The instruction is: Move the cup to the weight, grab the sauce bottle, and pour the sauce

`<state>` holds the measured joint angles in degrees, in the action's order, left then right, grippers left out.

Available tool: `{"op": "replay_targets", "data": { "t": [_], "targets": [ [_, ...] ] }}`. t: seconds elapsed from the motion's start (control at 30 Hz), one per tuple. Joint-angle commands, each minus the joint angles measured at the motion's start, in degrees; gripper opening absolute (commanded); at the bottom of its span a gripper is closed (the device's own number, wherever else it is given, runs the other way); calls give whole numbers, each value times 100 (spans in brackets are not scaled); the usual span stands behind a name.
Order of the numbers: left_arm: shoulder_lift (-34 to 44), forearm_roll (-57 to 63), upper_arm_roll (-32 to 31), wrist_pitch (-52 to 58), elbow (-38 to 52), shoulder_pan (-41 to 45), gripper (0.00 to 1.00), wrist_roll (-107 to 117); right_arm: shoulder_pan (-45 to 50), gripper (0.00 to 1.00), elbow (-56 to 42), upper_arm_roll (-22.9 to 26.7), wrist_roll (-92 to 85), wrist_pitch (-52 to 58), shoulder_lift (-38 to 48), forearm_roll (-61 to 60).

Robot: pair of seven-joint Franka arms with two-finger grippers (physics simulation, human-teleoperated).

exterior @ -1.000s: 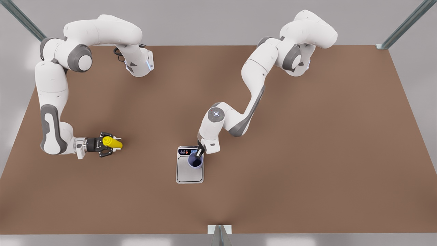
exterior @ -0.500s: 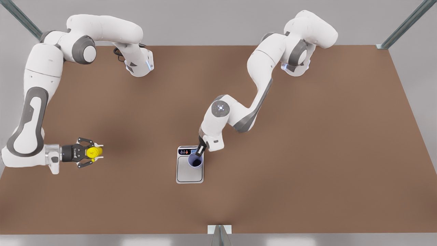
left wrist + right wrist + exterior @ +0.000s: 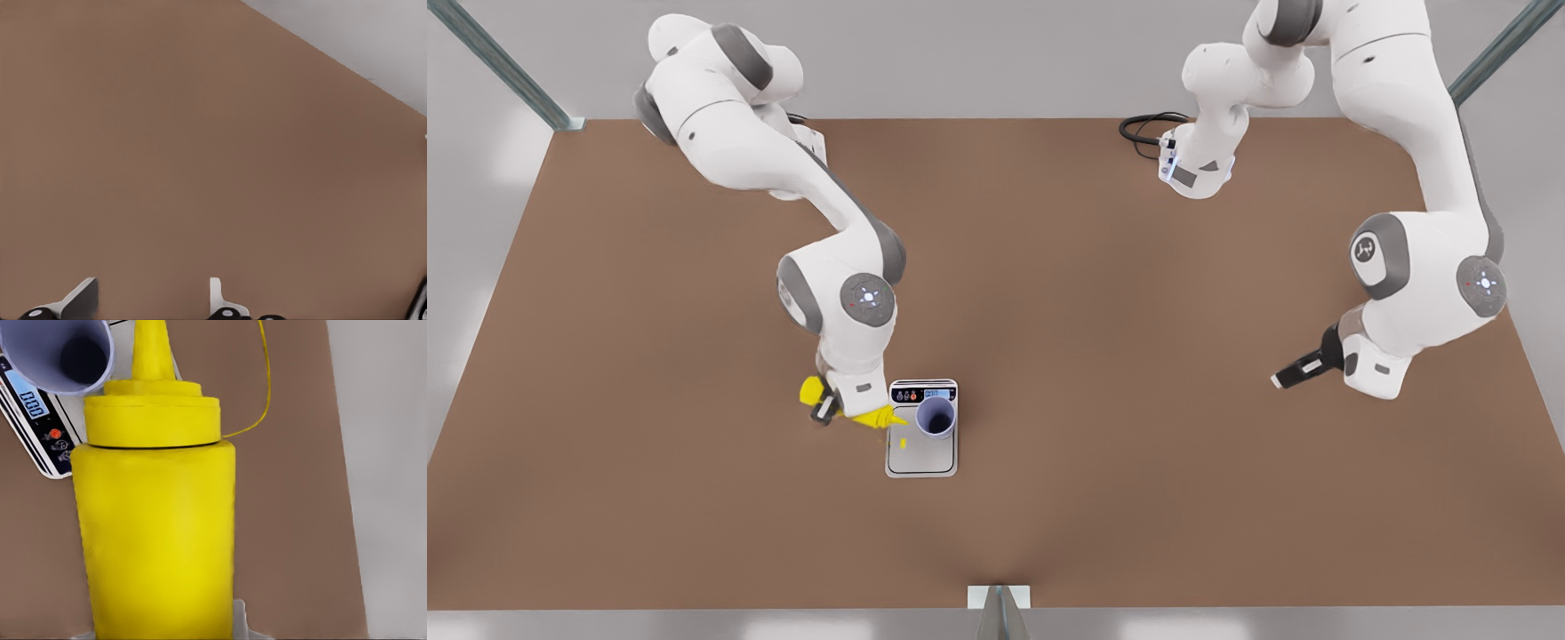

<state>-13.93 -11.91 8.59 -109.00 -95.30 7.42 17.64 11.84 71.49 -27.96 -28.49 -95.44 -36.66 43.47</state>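
The small lavender-blue tapered cup (image 3: 936,416) stands upright on the flat silver scale (image 3: 921,452), beside its dark display strip, whose digits I cannot read. The bright yellow squeeze bottle (image 3: 845,407) is tipped, nozzle over the scale's edge toward the cup; its small tethered cap hangs over the plate. The right hand (image 3: 829,404) is clamped on the bottle, having carried it here from the front view's far left. The left hand (image 3: 1288,379), fingers apart and empty, has left the cup and now hangs over the brown desk (image 3: 1138,498), well away.
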Motion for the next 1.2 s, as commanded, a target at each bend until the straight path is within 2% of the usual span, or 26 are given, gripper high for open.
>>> {"op": "replay_targets", "data": {
  "t": [0.0,0.03,0.1,0.23,0.37,0.5,1.17],
  "targets": [
    [13,629,-103,1,-32,-83,100,-68,46,52,14,1,1,60,-17,169],
    [57,629,-577,10,-138,-496,100,-147,64,52,180,1,1,87,-34,468],
    [-338,629,-613,-51,-129,-479,100,-147,239,52,260,10,-8,280,-43,977],
    [-550,637,-613,-139,-147,-452,100,-306,679,52,436,19,18,430,-219,1849],
    [-480,1094,-622,-140,-85,-452,100,-464,793,52,374,19,159,395,-474,2034],
    [654,1042,-499,291,-445,-452,100,-692,802,52,418,19,150,403,-597,2262],
    [610,998,-490,529,-410,-435,100,-1000,741,52,365,19,124,438,-817,2447]
  ]
}}
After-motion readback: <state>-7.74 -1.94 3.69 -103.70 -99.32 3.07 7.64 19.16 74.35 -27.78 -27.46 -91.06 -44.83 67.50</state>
